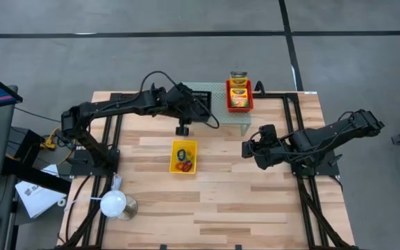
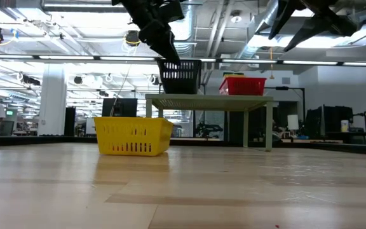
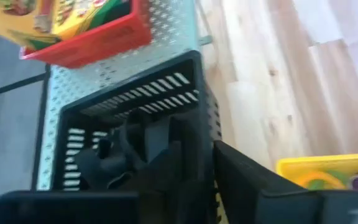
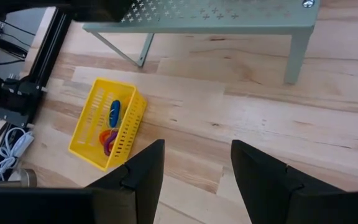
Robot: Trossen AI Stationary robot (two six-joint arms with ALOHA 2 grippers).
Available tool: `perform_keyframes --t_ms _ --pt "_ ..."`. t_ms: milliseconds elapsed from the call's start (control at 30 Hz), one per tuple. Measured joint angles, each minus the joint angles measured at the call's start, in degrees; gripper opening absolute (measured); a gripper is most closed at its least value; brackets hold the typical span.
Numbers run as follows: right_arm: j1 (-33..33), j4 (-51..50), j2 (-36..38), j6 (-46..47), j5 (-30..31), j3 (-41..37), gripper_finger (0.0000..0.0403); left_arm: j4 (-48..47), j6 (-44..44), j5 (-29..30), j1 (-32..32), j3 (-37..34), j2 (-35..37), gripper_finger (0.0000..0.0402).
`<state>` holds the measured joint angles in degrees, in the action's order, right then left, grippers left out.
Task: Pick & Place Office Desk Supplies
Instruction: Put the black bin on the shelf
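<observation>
Black slotted plastic basket point(image 3: 135, 130) is sitting on the pale green mesh shelf point(image 3: 166, 37); left gripper point(image 1: 183, 97) is hovering there, grip unclear. Right gripper point(image 4: 194, 177) is waiting, half open, empty.

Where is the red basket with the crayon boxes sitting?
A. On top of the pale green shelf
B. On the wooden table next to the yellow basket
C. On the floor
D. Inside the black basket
A: the red basket stands on the pale green shelf, beside the black basket, raised above the table.
</observation>
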<state>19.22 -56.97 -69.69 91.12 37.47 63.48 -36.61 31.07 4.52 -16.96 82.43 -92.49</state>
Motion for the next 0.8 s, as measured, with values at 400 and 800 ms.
perform_keyframes --t_ms 400,800 --pt "-0.22 0.00 0.00 -0.04 -0.06 0.00 0.0182 0.75 2.83 1.05 -3.74 0.00 0.00 0.0156" --pt "-0.22 -0.02 0.00 -0.21 -0.07 0.00 0.0182 3.67 -14.60 1.60 -1.81 0.09 0.42 0.0157"
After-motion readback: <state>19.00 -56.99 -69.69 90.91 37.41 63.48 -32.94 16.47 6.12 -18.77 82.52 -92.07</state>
